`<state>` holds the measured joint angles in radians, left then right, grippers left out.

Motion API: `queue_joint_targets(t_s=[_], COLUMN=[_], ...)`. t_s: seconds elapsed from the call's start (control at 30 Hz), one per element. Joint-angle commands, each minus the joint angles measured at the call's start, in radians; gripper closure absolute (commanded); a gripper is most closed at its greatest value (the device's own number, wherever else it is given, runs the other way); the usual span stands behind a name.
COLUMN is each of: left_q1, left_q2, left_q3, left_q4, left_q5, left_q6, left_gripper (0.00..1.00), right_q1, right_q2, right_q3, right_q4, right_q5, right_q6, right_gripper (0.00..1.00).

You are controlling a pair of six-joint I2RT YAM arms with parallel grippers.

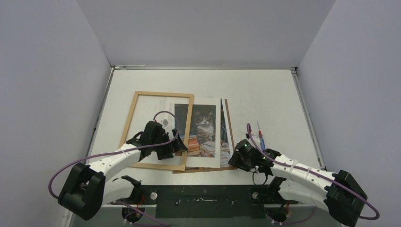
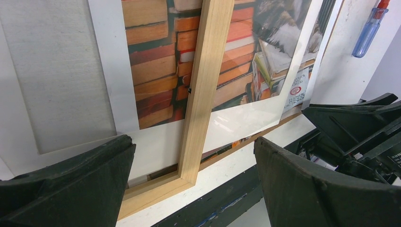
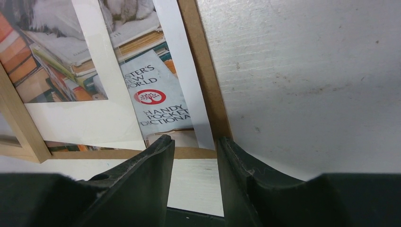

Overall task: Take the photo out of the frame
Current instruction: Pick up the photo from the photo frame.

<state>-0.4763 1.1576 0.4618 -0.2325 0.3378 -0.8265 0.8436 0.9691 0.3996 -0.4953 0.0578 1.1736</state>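
Note:
The light wooden frame (image 1: 163, 94) lies flat on the table, shifted left, and its right rail (image 2: 208, 71) crosses the left part of the photo. The photo (image 1: 205, 125) shows a cat on stacked books, with white borders (image 3: 146, 94). It rests on a brown backing panel (image 3: 203, 71). My left gripper (image 1: 178, 145) hangs open over the frame's near right corner (image 2: 192, 142), holding nothing. My right gripper (image 1: 232, 160) stands at the backing's near right corner (image 3: 195, 142). Its jaws are narrow but apart, with the backing's edge and bare table showing between them.
A blue-handled screwdriver (image 1: 260, 135) lies on the white table right of the backing, beyond my right arm; it also shows in the left wrist view (image 2: 369, 33). The dark mounting plate (image 1: 208, 196) runs along the near edge. Grey walls enclose the sides and back.

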Motion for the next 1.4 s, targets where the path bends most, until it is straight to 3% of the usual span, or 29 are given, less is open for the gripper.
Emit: queue_joint_targets(t_s=[0.0, 0.13, 0.63, 1.2, 1.37], left_q1=[-0.004, -0.004, -0.004, -0.004, -0.008], left_q2=[-0.009, -0.007, 0.001, -0.003, -0.003], left_q3=[-0.002, -0.007, -0.004, -0.013, -0.012], left_q4=[0.023, 0.028, 0.04, 0.044, 0.043], left_q5=[0.004, 0.007, 0.016, 0.019, 0.021], left_q6=[0.01, 0.007, -0.001, -0.003, -0.001], left_gripper=[0.03, 0.03, 0.03, 0.03, 0.03], right_q1=[-0.008, -0.017, -0.149, -0.399, -0.432], right_q2=[-0.002, -0.036, -0.116, 0.221, 0.357], right_q3=[-0.02, -0.066, -0.227, -0.141, -0.106], right_q4=[0.044, 0.134, 0.437, 0.749, 0.839], right_q5=[0.005, -0.017, -0.16, -0.452, -0.521], right_q6=[0.031, 0.066, 0.154, -0.018, -0.04], right_gripper=[0.61, 0.67, 0.67, 0.67, 0.73])
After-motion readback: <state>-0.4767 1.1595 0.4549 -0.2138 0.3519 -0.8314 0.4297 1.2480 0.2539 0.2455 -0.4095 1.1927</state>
